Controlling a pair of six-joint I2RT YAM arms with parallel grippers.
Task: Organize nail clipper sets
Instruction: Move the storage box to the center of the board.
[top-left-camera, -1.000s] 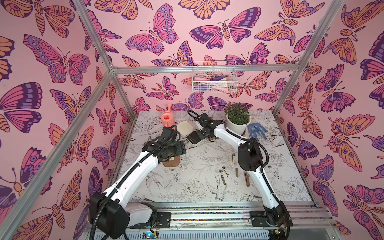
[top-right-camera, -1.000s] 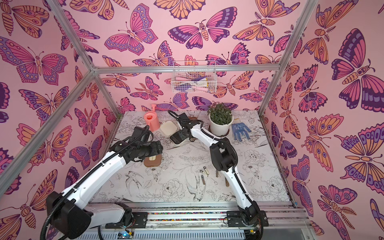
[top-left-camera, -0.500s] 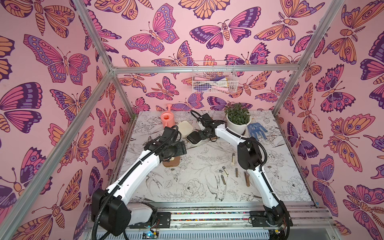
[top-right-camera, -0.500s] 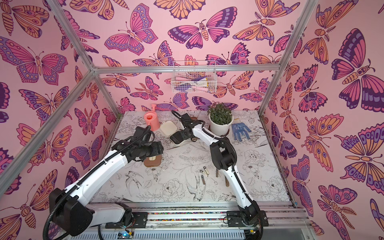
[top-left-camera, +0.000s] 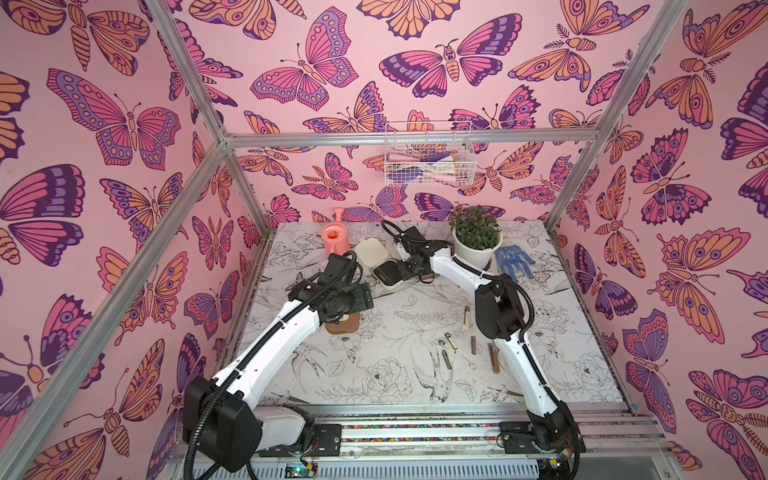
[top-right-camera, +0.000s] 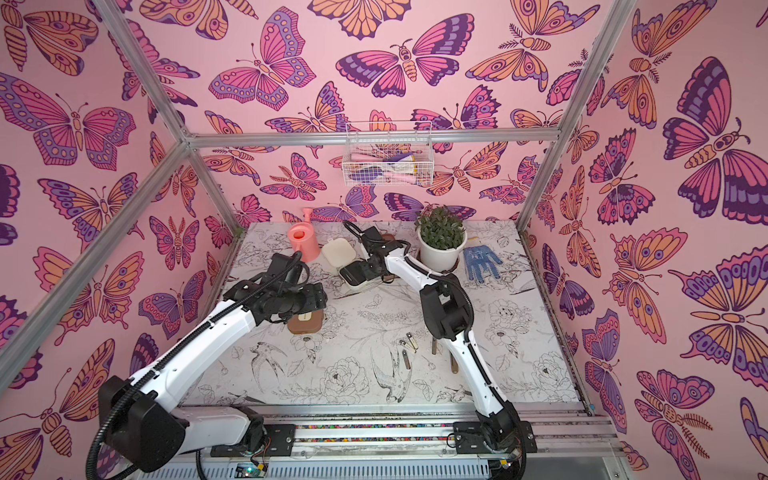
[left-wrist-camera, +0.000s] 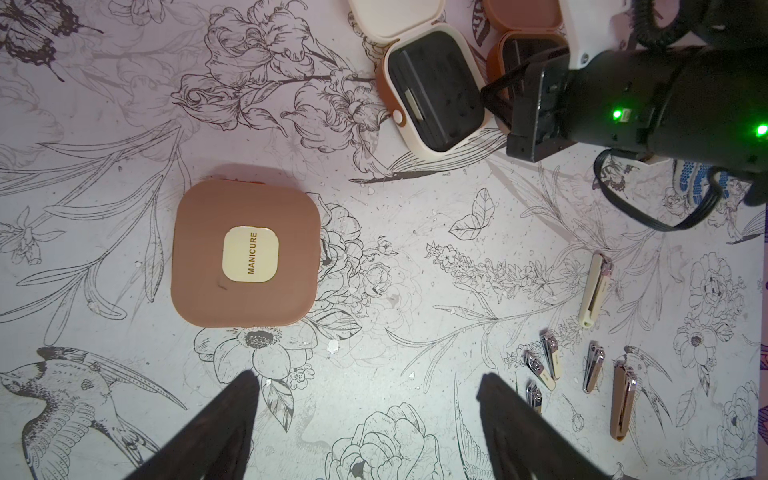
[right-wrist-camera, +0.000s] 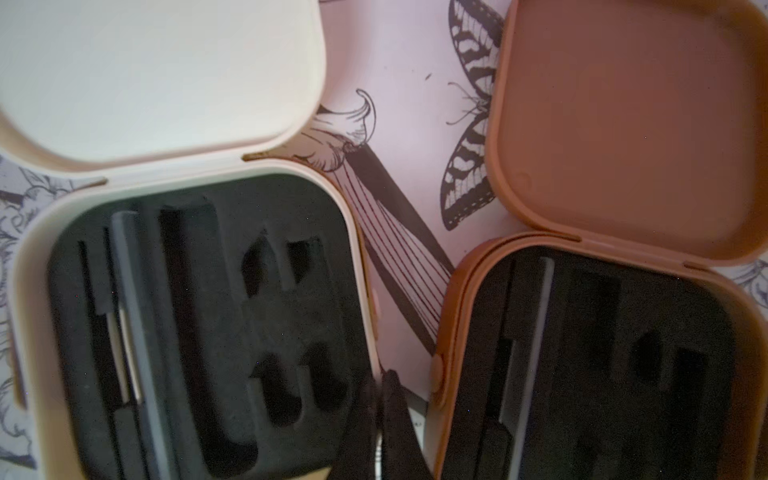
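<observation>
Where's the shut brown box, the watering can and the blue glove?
Shut brown box (left-wrist-camera: 250, 254): left wrist view, lid label.
Watering can (top-left-camera: 336, 246): a top view, body.
Blue glove (top-left-camera: 511, 258): a top view, palm.

Both top views looked down from high at the robot's end toward the butterfly back wall (top-left-camera: 374, 83), nearly alike, taking in the whole floral table (top-left-camera: 395, 299). The left wrist camera hung well above the table, facing straight down on the closed brown case (left-wrist-camera: 245, 253) and loose clippers (left-wrist-camera: 594, 291). The right wrist camera sat very close over the open cream case (right-wrist-camera: 199, 332) and open tan case (right-wrist-camera: 602, 353); the left wrist view caught both too.
</observation>
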